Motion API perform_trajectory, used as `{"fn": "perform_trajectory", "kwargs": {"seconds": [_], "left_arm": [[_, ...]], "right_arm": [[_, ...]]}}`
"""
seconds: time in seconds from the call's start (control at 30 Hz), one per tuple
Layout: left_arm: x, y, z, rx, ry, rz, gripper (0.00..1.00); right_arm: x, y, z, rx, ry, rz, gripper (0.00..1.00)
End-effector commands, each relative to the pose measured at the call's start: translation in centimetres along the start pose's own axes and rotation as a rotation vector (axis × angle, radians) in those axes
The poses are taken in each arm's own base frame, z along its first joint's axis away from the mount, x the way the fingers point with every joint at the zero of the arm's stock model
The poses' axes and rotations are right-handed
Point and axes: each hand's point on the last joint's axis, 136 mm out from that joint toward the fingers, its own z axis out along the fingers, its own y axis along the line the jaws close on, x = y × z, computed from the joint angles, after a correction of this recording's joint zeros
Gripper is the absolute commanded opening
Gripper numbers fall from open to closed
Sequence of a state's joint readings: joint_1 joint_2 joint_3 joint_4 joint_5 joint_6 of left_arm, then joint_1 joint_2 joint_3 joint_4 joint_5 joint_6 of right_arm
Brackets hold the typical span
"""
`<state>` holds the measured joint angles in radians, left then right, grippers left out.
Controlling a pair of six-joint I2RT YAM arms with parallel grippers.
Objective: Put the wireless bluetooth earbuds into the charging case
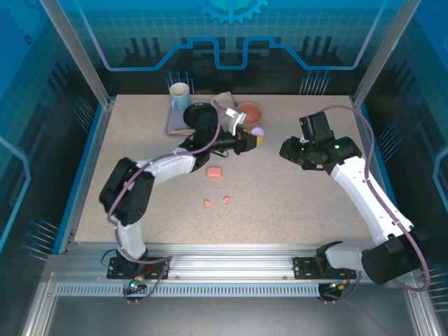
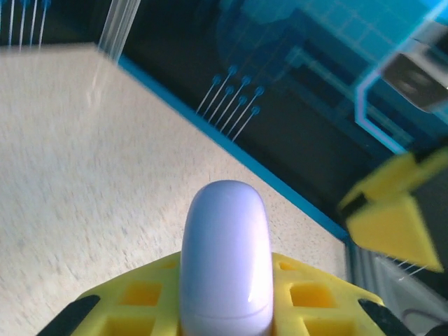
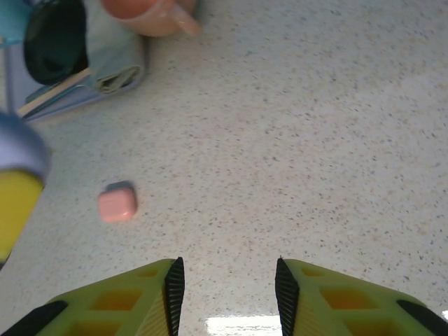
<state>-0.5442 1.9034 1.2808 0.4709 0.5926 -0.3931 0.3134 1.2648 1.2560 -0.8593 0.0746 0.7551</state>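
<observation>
Lilac case (image 2: pixel 226 259) clamped in left pincer (image 1: pixel 253 138), long axis poking toward right pincer (image 3: pixel 224 283), half-wide and empty at its 3 o'clock; coral buds (image 1: pixel 207 203) loose on table (image 1: pixel 301 203) around 7 o'clock, nearer left arm, near pink case (image 1: pixel 214 172).

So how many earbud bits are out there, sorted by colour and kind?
Coral-pink earbuds: 2
Coral-pink case: 1
Lilac case, clamped in the left gripper: 1
Total: 4
</observation>
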Motion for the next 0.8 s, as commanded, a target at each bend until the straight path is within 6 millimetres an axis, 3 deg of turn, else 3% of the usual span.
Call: {"fn": "perform_trajectory", "kwargs": {"seconds": [0.0, 0.2, 0.37, 0.47, 0.67, 0.77], "left_arm": [[4.0, 3.1, 3.1, -0.089, 0.164, -0.373, 0.00], [8.9, 6.3, 7.0, -0.160, 0.295, -0.612, 0.00], [11.2, 8.4, 8.2, -0.234, 0.360, -0.747, 0.00], [12.4, 9.4, 8.3, -0.285, 0.402, -0.771, 0.05], [13.8, 10.9, 7.8, -0.377, 0.471, -0.772, 0.29], [13.5, 10.6, 7.5, -0.394, 0.492, -0.748, 0.50]], "right_arm": [[-0.5, -0.9, 0.9, 0.015, -0.020, 0.056, 0.42], [0.4, -2.2, 2.4, 0.046, 0.006, 0.072, 0.43], [1.0, -2.4, 2.9, 0.044, 0.022, 0.073, 0.43], [1.2, -2.5, 2.9, 0.042, 0.023, 0.066, 0.44], [1.3, -2.4, 2.4, 0.026, 0.015, 0.061, 0.50], [1.2, -2.2, 1.9, 0.018, 0.008, 0.057, 0.56]]}}
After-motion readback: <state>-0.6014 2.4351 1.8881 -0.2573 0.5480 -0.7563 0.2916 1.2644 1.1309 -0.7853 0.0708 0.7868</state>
